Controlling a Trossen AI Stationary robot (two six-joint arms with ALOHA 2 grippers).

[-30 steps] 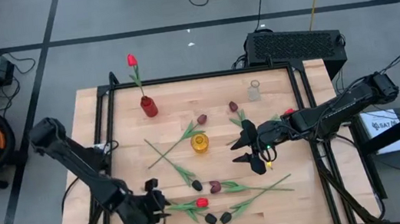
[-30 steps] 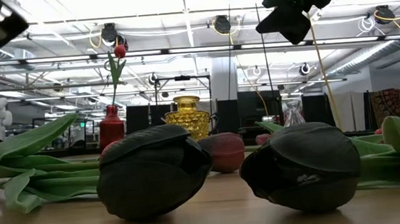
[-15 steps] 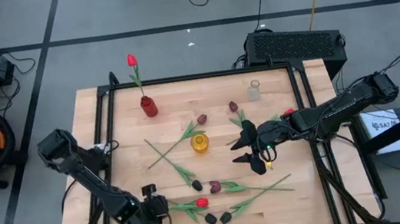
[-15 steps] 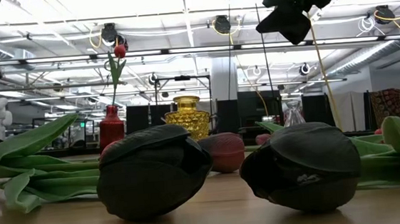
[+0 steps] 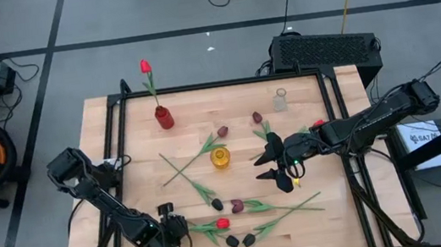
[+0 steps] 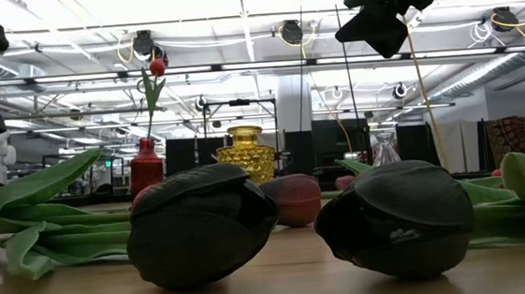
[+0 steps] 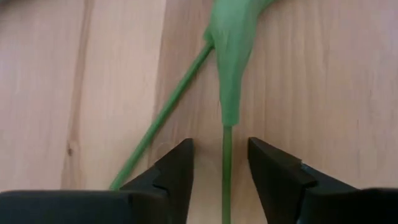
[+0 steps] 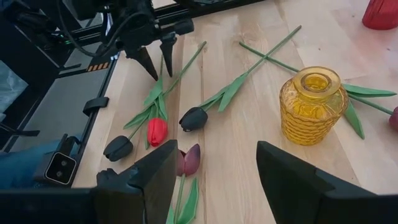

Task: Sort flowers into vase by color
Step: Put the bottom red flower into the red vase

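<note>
Overhead, the left pincer [image 5: 172, 229] sat low at the desk's [image 5: 302, 96] near edge, at the stem end of a red tulip [image 5: 222, 223]. The right pincer [image 5: 272, 168] hung over mid-desk, beside the yellow vase [image 5: 221, 157]. 1 red flower stood in the red vase [image 5: 164, 117].

At desk level, 2 black tulip heads [image 6: 198, 225] lay up front.

Past the left wrist, the fingers [image 7: 174, 177] stood apart, straddling a green stem [image 7: 226, 168] without touching.

Past the right wrist, that pincer gaped, holding nothing.
</note>
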